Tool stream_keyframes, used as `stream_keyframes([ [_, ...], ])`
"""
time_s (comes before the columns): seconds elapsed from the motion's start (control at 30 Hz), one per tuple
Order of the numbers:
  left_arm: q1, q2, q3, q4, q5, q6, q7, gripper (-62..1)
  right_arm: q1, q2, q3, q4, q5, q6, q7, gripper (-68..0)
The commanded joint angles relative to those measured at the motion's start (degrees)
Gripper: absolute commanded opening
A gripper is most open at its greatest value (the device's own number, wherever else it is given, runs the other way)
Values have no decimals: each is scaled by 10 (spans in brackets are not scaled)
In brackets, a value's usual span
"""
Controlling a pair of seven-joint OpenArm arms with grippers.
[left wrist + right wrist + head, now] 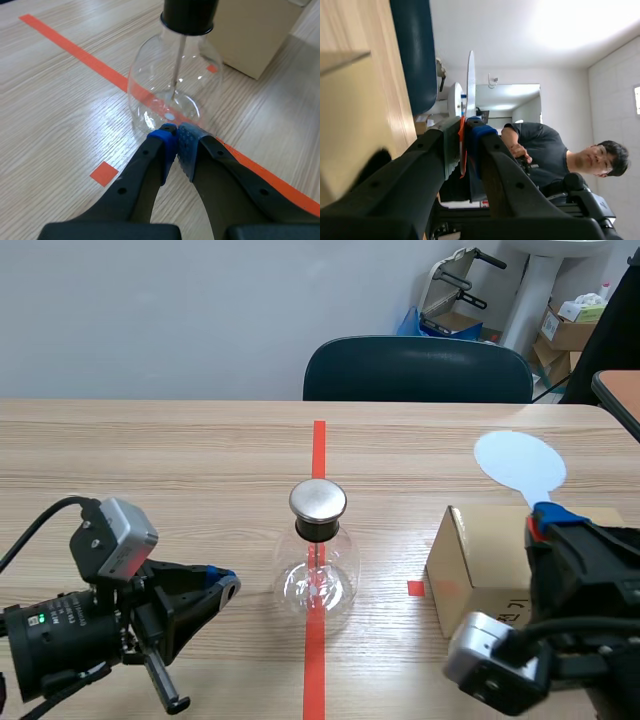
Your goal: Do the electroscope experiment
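Wooden table point(150, 460). At the left my left gripper point(222, 585) lies low, fingers clenched on nothing, tips just beside the glass flask point(317, 578). The flask stands mid-table, with a metal cap point(318, 500) on top. Right of it sits a cardboard box point(470, 560). By the box, my right gripper point(545, 520) clasps a pale blue paddle point(520, 465).

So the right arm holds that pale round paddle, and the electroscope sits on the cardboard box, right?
No: the scene view shows the electroscope standing on the table beside the cardboard box. The right gripper does hold the paddle.
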Motion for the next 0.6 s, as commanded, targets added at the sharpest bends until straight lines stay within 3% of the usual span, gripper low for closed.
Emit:
stream_keyframes([
  [0.0,-13,10,5,0,-3,5,-11,-569,15,5,-11,8,-7,-13,-15,-662],
  [0.4,-85,73,48,-116,3,11,-25,-569,65,4,-115,2,-53,17,-105,-662],
  [0.57,-89,86,57,-140,26,11,-46,-569,82,4,-136,-10,-61,39,-140,-662],
])
